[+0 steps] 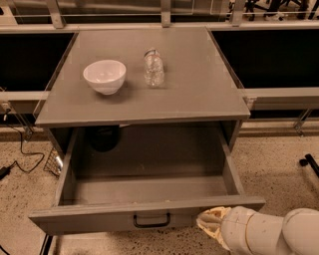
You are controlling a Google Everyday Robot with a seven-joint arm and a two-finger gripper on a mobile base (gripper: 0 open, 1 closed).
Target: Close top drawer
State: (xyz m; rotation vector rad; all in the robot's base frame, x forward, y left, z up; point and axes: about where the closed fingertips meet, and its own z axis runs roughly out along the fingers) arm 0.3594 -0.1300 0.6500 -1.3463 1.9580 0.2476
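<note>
While the top drawer point(99, 217) stands pulled far out of the grey table point(199, 74), its long front panel sits low and close to me, slightly skewed, with the right end higher than the left. Black bar handle point(151, 220) at the panel's middle. Drawer inside is grey, same as the table.

Tool point(210, 222): cream-coloured tip, low and to the right, just right of the handle, at the front panel's lower edge. It looks to be against the panel, but contact is not certain. Spread or pressed together, I cannot tell. White rounded arm point(279, 234) runs from it off to the lower right corner.

Table top: flat, matte grey. White bowl point(104, 75) upright on the left half. Clear plastic bottle point(154, 67) upright just right of the bowl, near but apart from it. Both are toward the back half of the top.

Under the top, at the back left of the cavity, there is a dark round shape point(103, 137); I cannot tell what it is.

Room: speckled beige floor point(279, 164). Black cable point(22, 149) loops on the floor at left, with a small wire-mesh piece point(52, 162) beside the table's left side. Grey rails point(281, 94) run out level with the table top on both sides, dark recesses above them. Metal uprights point(165, 11) stand along the back. Black bar point(311, 163) on the floor at far right.
</note>
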